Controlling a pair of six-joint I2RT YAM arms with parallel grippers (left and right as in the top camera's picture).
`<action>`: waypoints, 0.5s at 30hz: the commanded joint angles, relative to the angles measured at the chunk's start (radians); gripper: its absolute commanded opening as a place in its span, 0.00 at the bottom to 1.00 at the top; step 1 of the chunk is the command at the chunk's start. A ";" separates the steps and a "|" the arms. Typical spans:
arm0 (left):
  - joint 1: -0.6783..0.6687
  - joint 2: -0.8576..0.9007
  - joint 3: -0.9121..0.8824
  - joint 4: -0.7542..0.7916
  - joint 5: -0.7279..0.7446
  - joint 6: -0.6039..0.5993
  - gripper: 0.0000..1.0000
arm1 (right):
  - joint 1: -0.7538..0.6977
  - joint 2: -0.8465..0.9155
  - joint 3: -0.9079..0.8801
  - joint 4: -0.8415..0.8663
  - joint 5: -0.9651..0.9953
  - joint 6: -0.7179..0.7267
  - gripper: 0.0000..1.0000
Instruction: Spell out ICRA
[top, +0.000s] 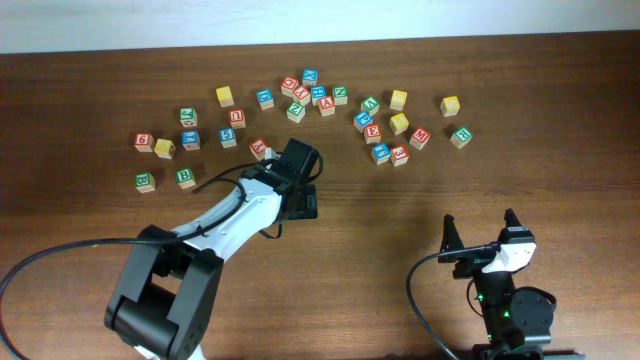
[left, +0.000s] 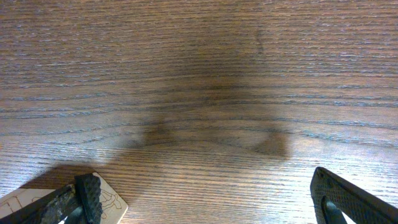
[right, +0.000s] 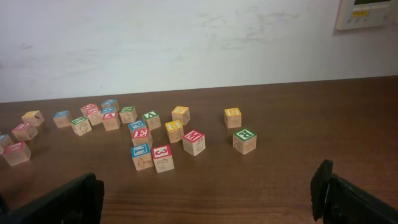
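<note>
A wooden cube (left: 111, 202) lies cut off at the bottom edge, its letter unseen.

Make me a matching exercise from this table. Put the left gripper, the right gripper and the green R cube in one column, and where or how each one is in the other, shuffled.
Things:
1. left gripper
2. right gripper
3. green R cube

Places and states:
A. at the right end of the scattered letter cubes
B. open, at the near edge of the cube scatter
C. open, over bare table, apart from every cube

Pairs: 1-B, 2-C, 3-A
</note>
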 joint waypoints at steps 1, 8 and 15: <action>0.002 0.005 -0.008 0.002 0.010 0.009 0.99 | -0.006 -0.006 -0.005 -0.006 0.002 0.003 0.98; 0.002 0.005 -0.008 0.009 0.010 0.009 0.99 | -0.006 -0.006 -0.005 -0.006 0.002 0.003 0.98; 0.002 0.005 -0.008 0.090 0.002 0.009 0.70 | -0.006 -0.006 -0.005 -0.006 0.002 0.003 0.98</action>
